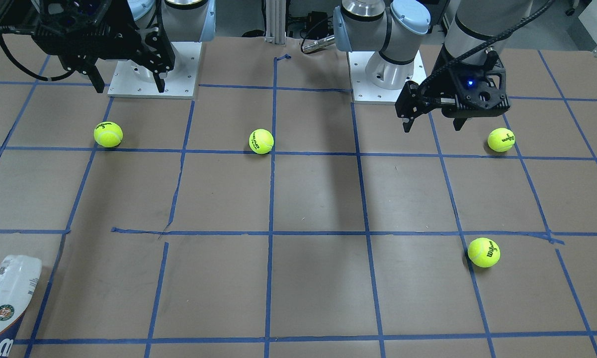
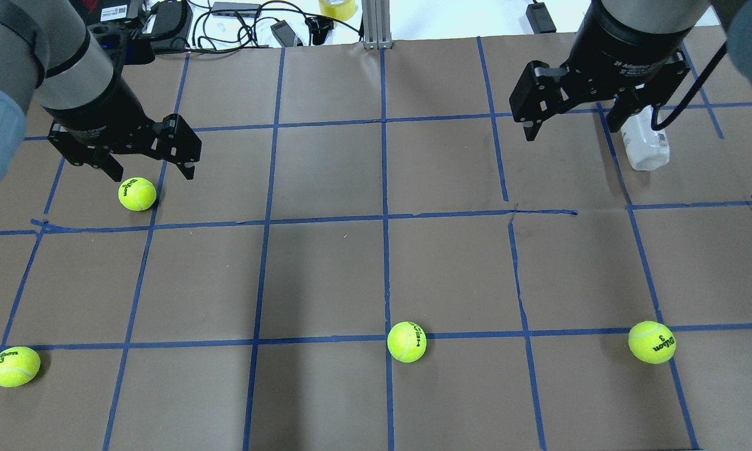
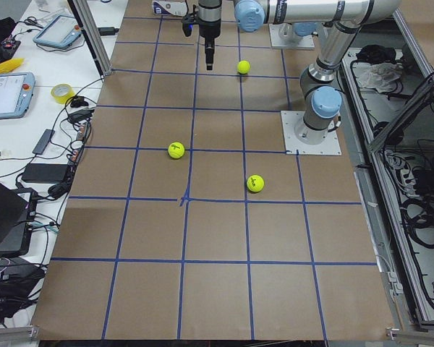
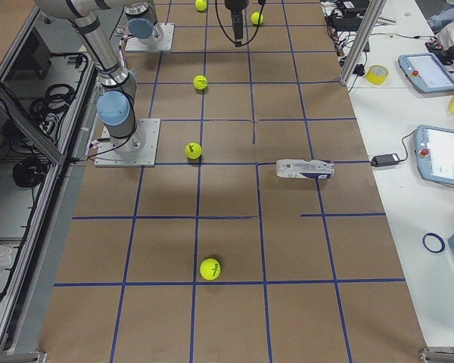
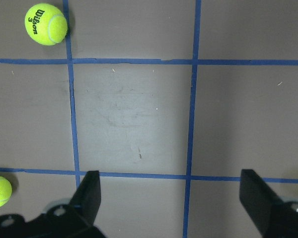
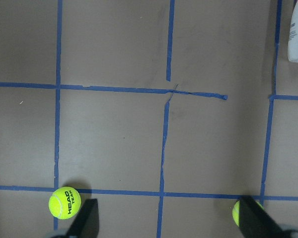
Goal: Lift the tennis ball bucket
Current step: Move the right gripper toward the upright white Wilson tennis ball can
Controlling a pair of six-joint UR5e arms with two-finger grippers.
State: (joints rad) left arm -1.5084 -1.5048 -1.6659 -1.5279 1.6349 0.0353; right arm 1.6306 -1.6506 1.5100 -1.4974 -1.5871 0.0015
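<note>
Tennis ball bucket (image 4: 305,169) lies flat on the tabletop (image 2: 325,269); the right hand (image 2: 571,130), open and empty like the left hand (image 2: 153,174), should straddle its middle before closing.

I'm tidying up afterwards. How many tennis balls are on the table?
4. One Wilson ball by the left gripper; a second Wilson ball at the robot's near left; the HEAD ball near centre; a third Wilson ball at its near right. None seems hidden.
</note>
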